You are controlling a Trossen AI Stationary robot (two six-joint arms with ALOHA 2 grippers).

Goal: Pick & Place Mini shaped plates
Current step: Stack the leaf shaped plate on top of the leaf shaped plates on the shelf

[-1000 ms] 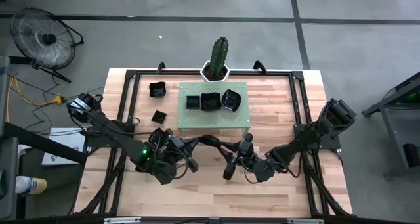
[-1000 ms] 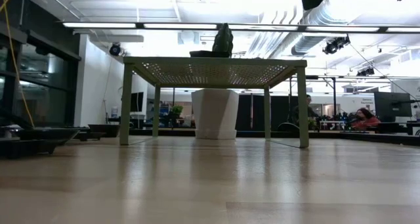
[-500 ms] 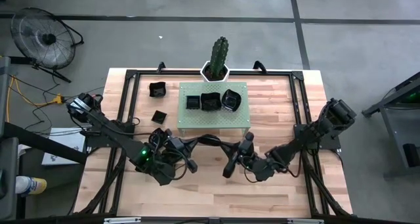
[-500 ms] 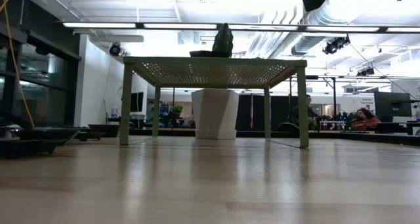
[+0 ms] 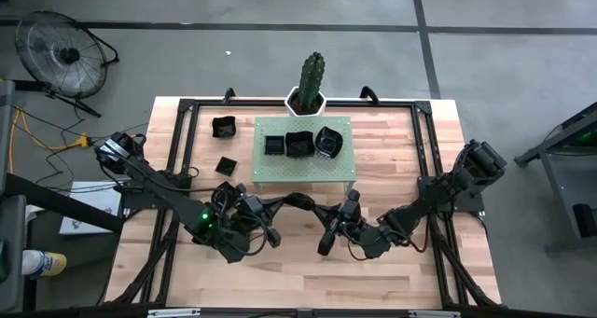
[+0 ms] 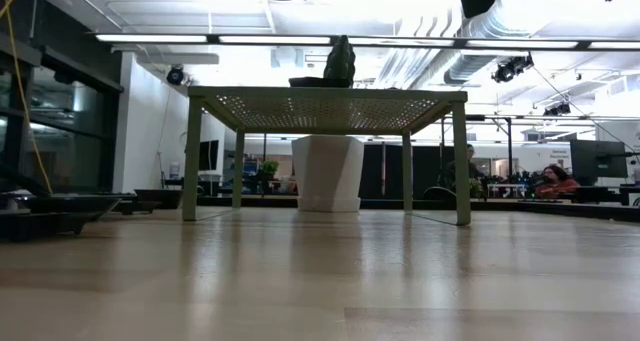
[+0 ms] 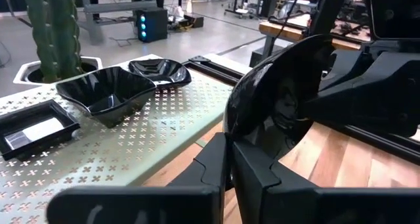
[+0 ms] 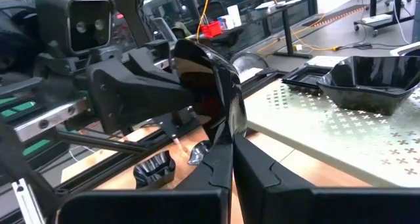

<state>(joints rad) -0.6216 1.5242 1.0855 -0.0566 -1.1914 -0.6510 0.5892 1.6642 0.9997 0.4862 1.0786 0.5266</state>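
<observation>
A round glossy black mini plate [image 7: 275, 112] hangs in the air in front of the pale green stand [image 5: 303, 164], between my two arms. My left gripper [image 7: 228, 142] and my right gripper [image 8: 231, 142] are both shut on it, from opposite sides. In the high view they meet at the table's middle, the left gripper [image 5: 279, 201] beside the right gripper [image 5: 326, 215]. Three more black plates [image 5: 298, 144] sit on their bases on the stand's top. Two others, a plate [image 5: 224, 127] and a smaller one [image 5: 226, 163], lie on the wood left of the stand. My left gripper pinches the plate's rim [image 7: 231, 129] at its lowest part between its two fingers, coming about level from the table's left. The plate stands on edge above the fingers, clear of the table. My right gripper pinches the same plate's rim [image 8: 226, 129] between its two fingers, coming level from the table's right. Here the plate [image 8: 210, 86] shows edge-on, rising upright from the fingertips.
A cactus in a white pot [image 5: 311, 80] stands behind the stand at the far edge. A black frame [image 5: 177, 150] runs around the table. Bare wood [image 5: 308, 281] lies toward the near edge. People sit in the room beyond [image 6: 555, 181].
</observation>
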